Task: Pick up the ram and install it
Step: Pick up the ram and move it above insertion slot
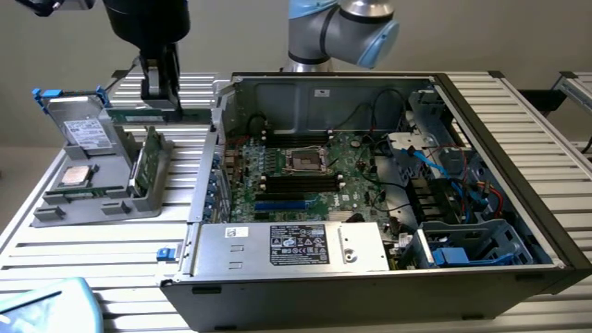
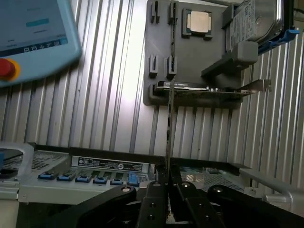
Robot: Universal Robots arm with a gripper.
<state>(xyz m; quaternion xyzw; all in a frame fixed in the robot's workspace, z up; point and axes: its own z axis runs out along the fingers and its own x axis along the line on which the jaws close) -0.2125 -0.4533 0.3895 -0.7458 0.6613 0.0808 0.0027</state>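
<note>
Soft even light, bright glare on the ribbed table beyond the jaws, jaws dark, case interior shadowed.

Robotics lab; slatted aluminium bench, opened computer case

A plain, pale grey-beige wall closes the scene behind. In front of it stands a table topped with ribbed silver metal slats. The light is soft and even, with one bright sheen across the slats in the wrist view
</note>
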